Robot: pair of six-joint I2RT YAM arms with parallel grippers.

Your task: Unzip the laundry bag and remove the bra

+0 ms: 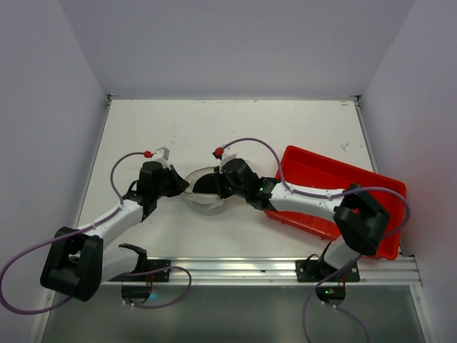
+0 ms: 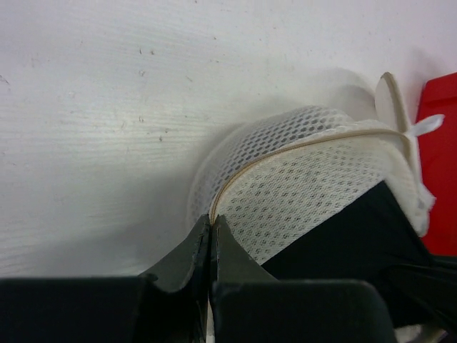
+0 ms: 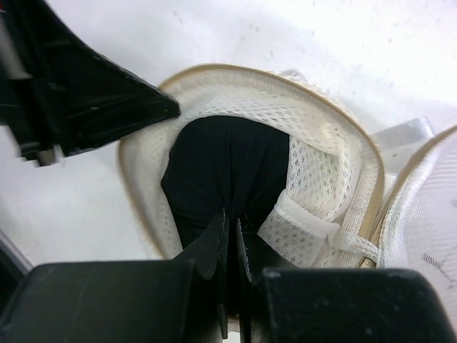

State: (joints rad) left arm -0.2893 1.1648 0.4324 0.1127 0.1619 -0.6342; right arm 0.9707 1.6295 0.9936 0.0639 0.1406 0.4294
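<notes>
White-and-black arms [image 1: 303, 200] trail lilac cables [image 1: 251, 139], apparently red-tipped at the wrists.

Everything's being lit bright and even from overhead, and the bench [image 1: 235, 128] is being washed out nearly white. Soft shadows are being thrown beside the laundry bag [image 2: 300, 179]. Up close the jaws are being blurred, and the bra [image 3: 221, 164] is being crushed to flat black.

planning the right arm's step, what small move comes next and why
Probably draw the right fingers up and back, slowly: they appear shut on the black bra inside the opened laundry bag, while the left fingers pinch the bag's rim, which should hold it down.
</notes>
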